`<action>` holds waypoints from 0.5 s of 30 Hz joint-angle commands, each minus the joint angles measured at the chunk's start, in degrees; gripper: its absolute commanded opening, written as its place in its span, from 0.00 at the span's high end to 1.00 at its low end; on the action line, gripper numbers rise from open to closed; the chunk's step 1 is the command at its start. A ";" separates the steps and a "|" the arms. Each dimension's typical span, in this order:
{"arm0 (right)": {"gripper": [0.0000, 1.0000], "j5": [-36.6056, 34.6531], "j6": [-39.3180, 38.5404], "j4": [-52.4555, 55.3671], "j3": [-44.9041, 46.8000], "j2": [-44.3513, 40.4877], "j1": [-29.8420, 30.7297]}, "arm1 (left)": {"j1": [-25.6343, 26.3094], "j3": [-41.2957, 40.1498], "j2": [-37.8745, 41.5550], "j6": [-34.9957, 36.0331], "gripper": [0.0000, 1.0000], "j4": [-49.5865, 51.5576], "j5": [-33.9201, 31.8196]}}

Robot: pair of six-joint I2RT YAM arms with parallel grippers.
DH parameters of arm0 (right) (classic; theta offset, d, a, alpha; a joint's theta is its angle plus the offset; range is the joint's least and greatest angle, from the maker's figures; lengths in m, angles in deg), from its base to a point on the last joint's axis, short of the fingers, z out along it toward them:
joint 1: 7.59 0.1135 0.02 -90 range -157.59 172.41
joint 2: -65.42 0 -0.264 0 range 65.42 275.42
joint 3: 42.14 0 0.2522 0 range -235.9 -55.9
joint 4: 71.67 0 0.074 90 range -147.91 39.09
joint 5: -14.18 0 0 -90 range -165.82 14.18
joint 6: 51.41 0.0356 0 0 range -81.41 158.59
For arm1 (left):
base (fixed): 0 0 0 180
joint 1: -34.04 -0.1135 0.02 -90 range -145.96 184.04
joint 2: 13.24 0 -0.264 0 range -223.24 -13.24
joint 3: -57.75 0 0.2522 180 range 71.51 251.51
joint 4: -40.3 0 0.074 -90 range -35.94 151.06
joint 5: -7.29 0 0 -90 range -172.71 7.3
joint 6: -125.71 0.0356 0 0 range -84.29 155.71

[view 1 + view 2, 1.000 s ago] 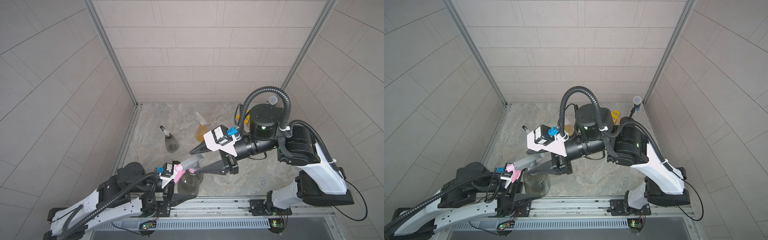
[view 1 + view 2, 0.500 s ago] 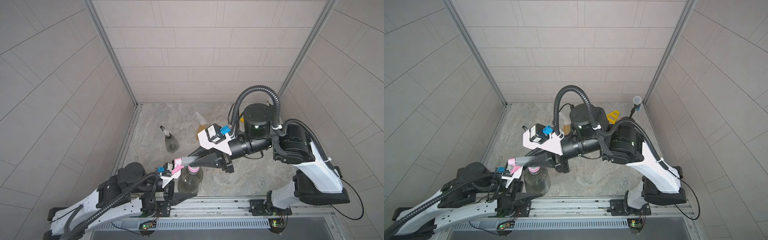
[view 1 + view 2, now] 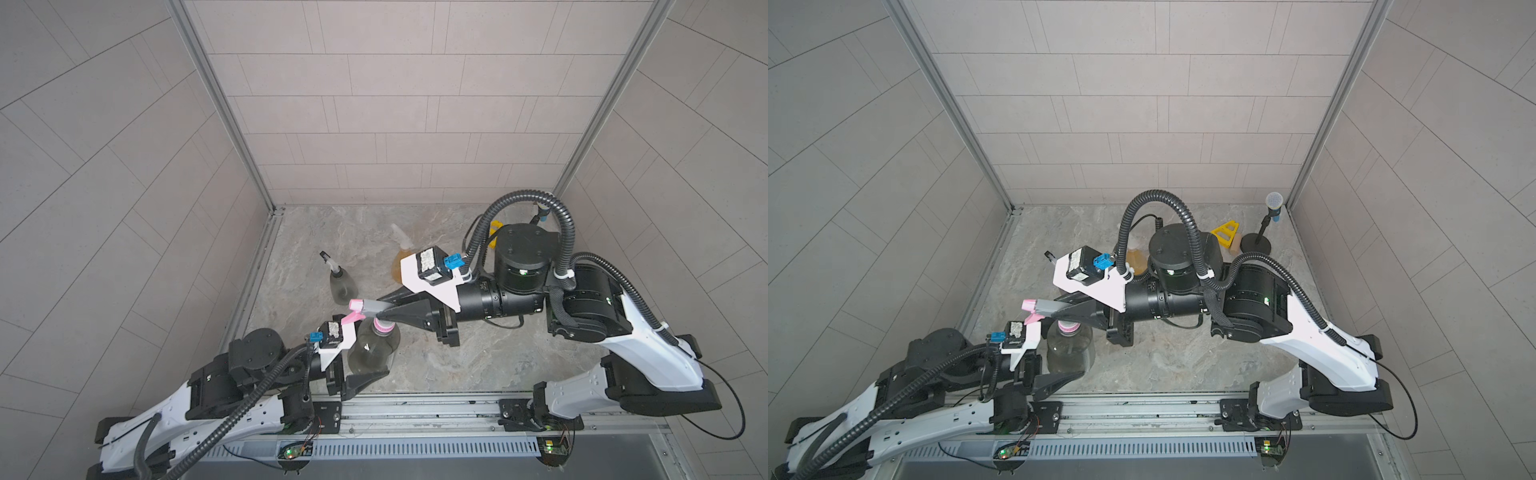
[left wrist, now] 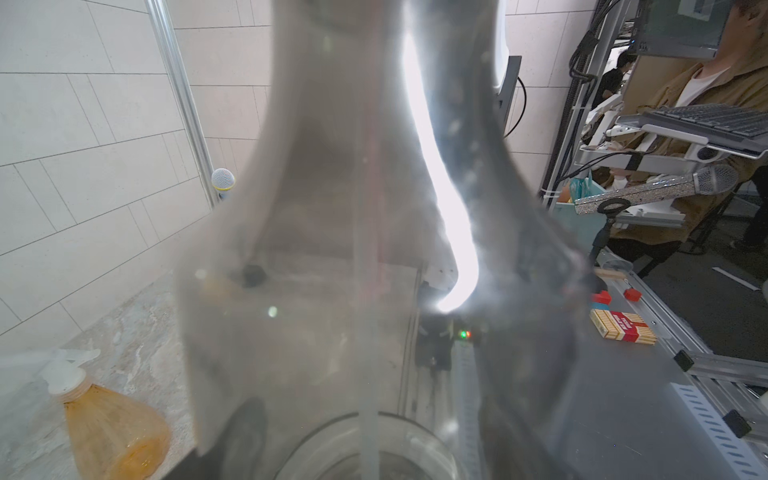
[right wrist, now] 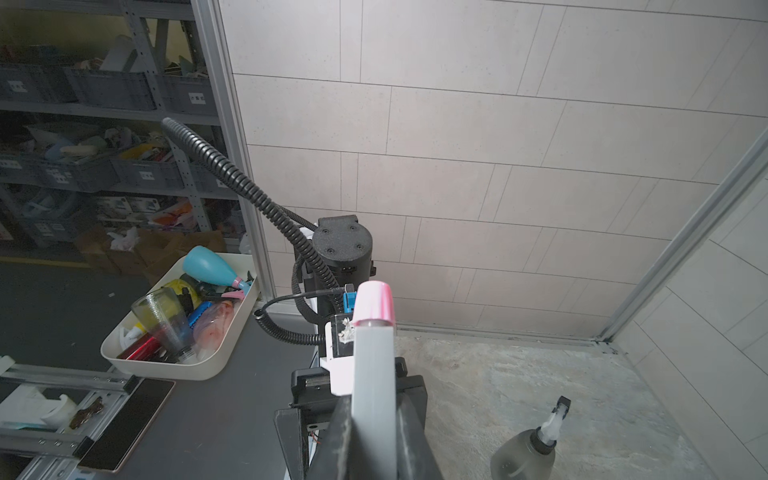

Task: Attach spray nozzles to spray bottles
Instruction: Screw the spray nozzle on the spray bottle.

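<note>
A: Where is the grey-and-pink nozzle [image 3: 368, 306] sitting?
B: On the narrow neck of the smoky grey bottle [image 3: 376, 345] — the right pincer [image 3: 380, 311] is clamping tight on its boxy grey body.
A: And the left pincer [image 3: 365, 361]?
B: Standing part-open, it is gripping the translucent pear-shaped belly, upright on the marbled desk [image 3: 436, 365] — a thin clear tube [image 4: 368, 332] is running down inside
</note>
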 commanded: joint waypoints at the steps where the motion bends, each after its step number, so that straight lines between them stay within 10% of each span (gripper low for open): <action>1: 1.00 -4.77 2.50 6.51 0.04 1.26 2.65 | -0.15 2.06 0.50 -0.74 1.00 -9.38 -4.86; 11: 0.88 -25.83 4.27 12.52 -12.34 7.48 10.01 | -0.16 1.20 -0.05 -0.38 1.00 -9.94 -6.75; 15: 0.65 -25.83 3.33 8.33 -12.13 5.78 10.09 | -0.18 1.03 0.40 -0.57 1.00 -9.73 -4.89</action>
